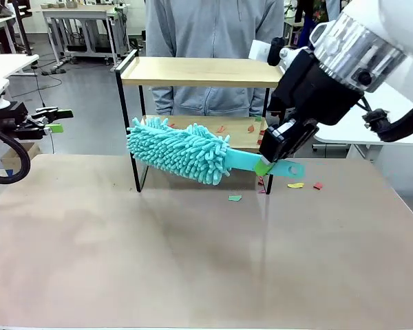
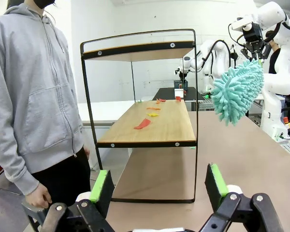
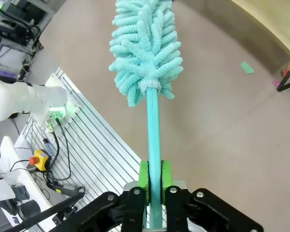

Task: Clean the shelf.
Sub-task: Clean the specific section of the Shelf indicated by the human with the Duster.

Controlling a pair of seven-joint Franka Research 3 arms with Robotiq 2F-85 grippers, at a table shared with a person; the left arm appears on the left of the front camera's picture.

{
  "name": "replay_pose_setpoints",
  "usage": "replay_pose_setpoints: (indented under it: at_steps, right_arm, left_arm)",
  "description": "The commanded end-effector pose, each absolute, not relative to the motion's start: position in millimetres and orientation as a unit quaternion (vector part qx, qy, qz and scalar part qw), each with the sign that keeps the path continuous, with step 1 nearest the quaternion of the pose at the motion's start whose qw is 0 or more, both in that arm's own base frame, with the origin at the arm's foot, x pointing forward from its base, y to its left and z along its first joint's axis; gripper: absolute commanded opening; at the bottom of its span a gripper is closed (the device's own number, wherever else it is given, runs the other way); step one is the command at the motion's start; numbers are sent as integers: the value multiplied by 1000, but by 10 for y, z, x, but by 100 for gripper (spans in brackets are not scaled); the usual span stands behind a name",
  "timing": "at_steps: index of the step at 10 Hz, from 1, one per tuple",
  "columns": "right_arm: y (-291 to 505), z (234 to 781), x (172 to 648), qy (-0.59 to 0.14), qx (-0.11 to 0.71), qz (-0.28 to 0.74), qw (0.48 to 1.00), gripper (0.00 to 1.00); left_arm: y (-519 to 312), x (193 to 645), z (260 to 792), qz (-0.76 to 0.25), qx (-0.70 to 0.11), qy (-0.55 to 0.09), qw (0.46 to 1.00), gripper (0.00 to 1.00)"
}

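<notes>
Shelf: you'll find the shelf [image 1: 199, 71] at the far side of the table [image 1: 193, 275], right in front of the person [image 1: 213, 34] in a grey hoodie.
Lower board: you can see red and orange paper scraps [image 2: 144, 123] lying on it.
Right gripper: your right gripper [image 1: 265, 165] has its green pads [image 3: 143, 176] clamped on the teal handle of a microfibre duster [image 1: 182, 151].
Duster: its fluffy head hangs tilted on the robot's side of the shelf, level with the lower board. The left wrist view shows you a gap between head and frame.
Left gripper: your left gripper [image 2: 158, 182] sits off the table's left edge, pointing at the shelf's end, fingers spread wide with nothing between them.
Table scraps: you have a green bit [image 1: 235, 198], a yellow one [image 1: 295, 185] and a red one [image 1: 318, 185] near the shelf's right front leg.
</notes>
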State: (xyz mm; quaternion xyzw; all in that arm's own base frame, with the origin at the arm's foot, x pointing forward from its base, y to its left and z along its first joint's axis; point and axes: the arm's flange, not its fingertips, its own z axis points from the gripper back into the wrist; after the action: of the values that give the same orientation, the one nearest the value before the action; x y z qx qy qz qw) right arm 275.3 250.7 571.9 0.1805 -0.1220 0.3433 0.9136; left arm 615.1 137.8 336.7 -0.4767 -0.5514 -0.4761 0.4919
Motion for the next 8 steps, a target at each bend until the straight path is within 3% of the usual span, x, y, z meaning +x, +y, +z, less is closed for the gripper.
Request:
replay_pose_setpoints:
  at_steps: [1, 3, 8]
  right_arm:
    - [2455, 5759, 2754, -126, 182, 352, 909, 13]
    - [2495, 5726, 2755, -122, 181, 344, 913, 13]
    - [3270, 5668, 2919, -202, 154, 218, 942, 13]
  left_arm:
    - [1383, 6134, 3398, -477, -474, -556, 488, 100]
    - [1383, 6134, 3398, -477, -474, -556, 488, 100]
    - [1383, 6134, 3398, -477, -474, -556, 488, 100]
